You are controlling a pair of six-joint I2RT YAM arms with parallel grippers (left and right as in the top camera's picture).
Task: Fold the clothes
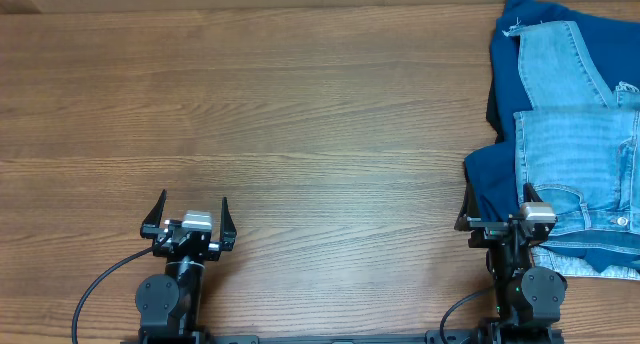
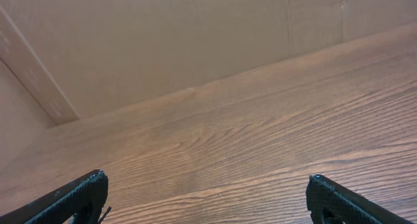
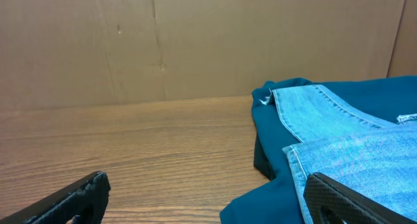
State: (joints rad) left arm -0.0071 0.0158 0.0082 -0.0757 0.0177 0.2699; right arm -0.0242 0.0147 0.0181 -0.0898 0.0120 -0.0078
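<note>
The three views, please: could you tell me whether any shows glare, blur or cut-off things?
Overhead: evenly lit and sharp, but the jeans run off the right edge. Left wrist: a soft sheen on the table, no harsh glare. Right wrist: the jeans look sharp; the fingers are dark and cropped.

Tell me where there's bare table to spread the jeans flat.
Bare wood spans the left and middle, ahead of the left claw, up to the dark blue garment. It is crowded at the right: the jeans lie on that garment, close by the right claw.
</note>
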